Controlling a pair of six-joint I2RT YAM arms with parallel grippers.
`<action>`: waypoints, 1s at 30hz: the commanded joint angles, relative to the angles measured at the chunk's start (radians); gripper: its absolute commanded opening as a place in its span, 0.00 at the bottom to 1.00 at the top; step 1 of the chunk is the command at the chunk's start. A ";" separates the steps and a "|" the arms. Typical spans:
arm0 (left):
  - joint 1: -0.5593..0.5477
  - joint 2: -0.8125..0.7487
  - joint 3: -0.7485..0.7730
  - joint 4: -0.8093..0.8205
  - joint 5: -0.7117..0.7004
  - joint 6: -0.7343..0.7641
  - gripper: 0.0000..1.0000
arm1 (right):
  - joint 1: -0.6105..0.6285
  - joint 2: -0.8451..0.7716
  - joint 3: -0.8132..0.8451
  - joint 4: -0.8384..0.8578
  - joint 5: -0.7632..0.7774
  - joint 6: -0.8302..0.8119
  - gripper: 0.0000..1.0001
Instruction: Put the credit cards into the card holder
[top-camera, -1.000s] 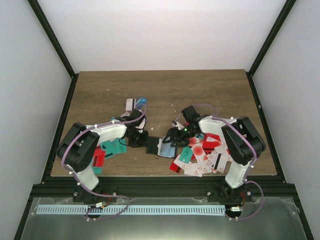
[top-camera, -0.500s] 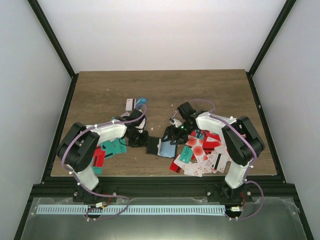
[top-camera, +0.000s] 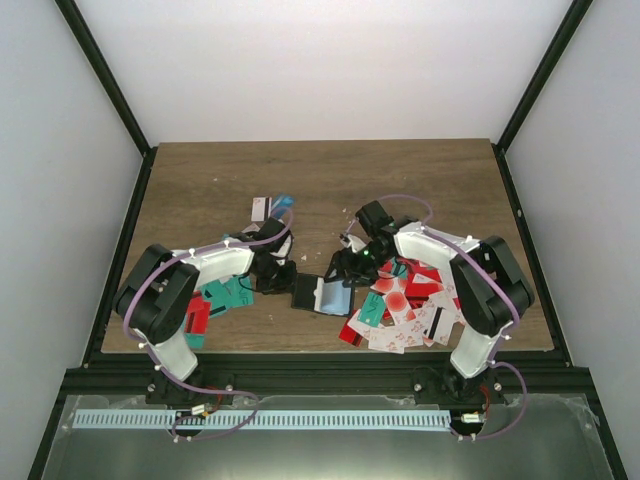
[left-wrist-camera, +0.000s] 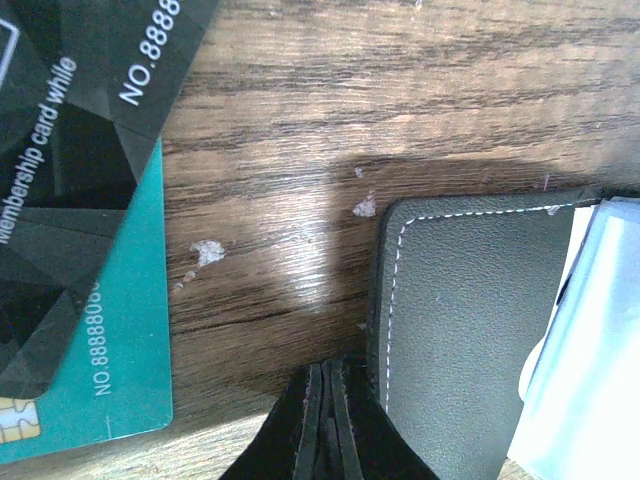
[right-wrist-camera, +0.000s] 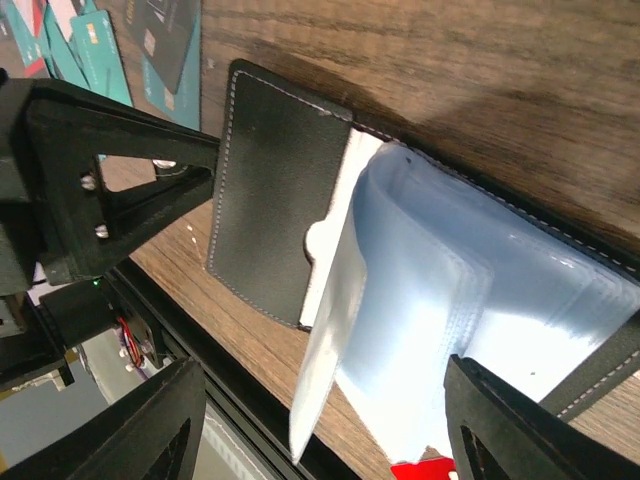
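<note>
The card holder (top-camera: 313, 293) lies open on the worktop (top-camera: 200, 180), close to the middle of its near edge. Its black flap (left-wrist-camera: 470, 320) points left and its pale blue sleeves (right-wrist-camera: 450, 300) fan out to the right. The left gripper (left-wrist-camera: 325, 425) has its fingers pressed together, with the tips at the flap's left border. The right gripper (right-wrist-camera: 320, 400) is spread over the sleeves, one finger on either side. Credit cards (top-camera: 400, 305) lie heaped toward the near right corner. Teal cards (top-camera: 228, 294) lie left of the holder.
</note>
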 joint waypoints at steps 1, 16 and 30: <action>-0.001 0.021 0.003 -0.043 -0.046 0.015 0.04 | 0.011 -0.036 0.065 -0.038 0.000 -0.011 0.67; -0.002 0.017 0.003 -0.044 -0.045 0.018 0.04 | 0.031 -0.013 0.068 -0.008 -0.034 0.010 0.67; -0.001 0.011 -0.001 -0.050 -0.047 0.027 0.04 | 0.032 -0.016 0.013 -0.037 0.145 0.055 0.70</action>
